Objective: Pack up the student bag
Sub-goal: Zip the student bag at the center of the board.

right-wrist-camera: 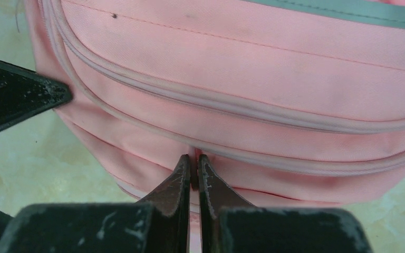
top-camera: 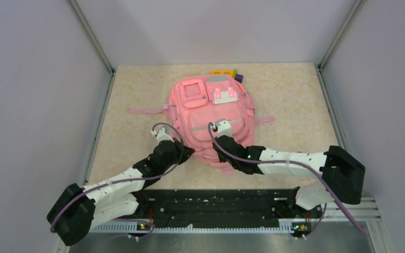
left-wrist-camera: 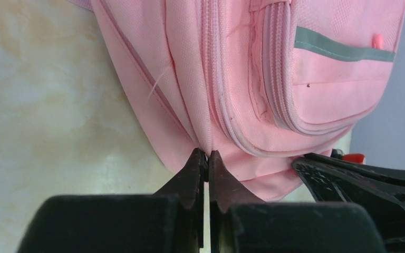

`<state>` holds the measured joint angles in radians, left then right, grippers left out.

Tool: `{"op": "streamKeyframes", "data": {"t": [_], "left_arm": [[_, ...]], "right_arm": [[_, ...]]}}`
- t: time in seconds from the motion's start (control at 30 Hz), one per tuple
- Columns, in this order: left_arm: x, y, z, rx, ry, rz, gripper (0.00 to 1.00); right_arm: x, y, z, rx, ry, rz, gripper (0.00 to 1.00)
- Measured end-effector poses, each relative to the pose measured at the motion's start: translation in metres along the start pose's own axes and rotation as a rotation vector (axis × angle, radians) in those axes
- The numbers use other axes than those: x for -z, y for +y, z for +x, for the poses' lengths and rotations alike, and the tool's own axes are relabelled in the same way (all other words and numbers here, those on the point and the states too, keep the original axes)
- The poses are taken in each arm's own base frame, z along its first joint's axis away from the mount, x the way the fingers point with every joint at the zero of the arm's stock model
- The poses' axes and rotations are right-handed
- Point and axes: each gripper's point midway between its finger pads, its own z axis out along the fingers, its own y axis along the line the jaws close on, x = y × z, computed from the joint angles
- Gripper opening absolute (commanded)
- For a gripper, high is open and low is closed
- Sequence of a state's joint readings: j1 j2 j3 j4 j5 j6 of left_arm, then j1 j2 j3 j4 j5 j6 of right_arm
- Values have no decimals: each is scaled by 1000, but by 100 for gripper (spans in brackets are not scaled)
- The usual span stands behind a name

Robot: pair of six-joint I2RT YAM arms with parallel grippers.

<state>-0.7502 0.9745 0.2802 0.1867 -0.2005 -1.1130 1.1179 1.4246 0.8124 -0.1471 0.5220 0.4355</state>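
Observation:
The student bag (top-camera: 211, 113), a large pink backpack, lies flat in the middle of the table with its front pockets facing up. My left gripper (top-camera: 188, 153) is at the bag's near left edge. In the left wrist view the gripper (left-wrist-camera: 206, 156) is shut, pinching a fold of the bag's fabric (left-wrist-camera: 242, 79) beside a zip. My right gripper (top-camera: 217, 150) is at the bag's near edge, right next to the left one. In the right wrist view the gripper (right-wrist-camera: 194, 161) is shut on a thin pink piece of the bag (right-wrist-camera: 253, 79) just below a zip line.
Yellow, green and purple items (top-camera: 227, 73) stick out from behind the bag's far edge. Pink straps (top-camera: 142, 110) trail out to the left and right. Metal frame posts (top-camera: 92, 39) and walls bound the table. The other arm's finger (left-wrist-camera: 358, 179) lies close by in each wrist view.

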Motion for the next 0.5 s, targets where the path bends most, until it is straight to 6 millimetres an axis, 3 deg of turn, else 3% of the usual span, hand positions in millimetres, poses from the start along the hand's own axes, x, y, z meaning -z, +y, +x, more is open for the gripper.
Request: {"op": "streamKeyframes", "data": {"t": [0.1, 0.27, 0.5], "left_arm": [[-4, 8, -20, -17, -13, -33, 0], [-11, 28, -67, -48, -95, -104, 0], [-25, 46, -105, -143, -110, -190, 0]], "right_arm": [[1, -10, -7, -16, -14, 20, 0], [-2, -45, -8, -47, -8, 93, 0], [-7, -75, -9, -65, -5, 150, 0]]}}
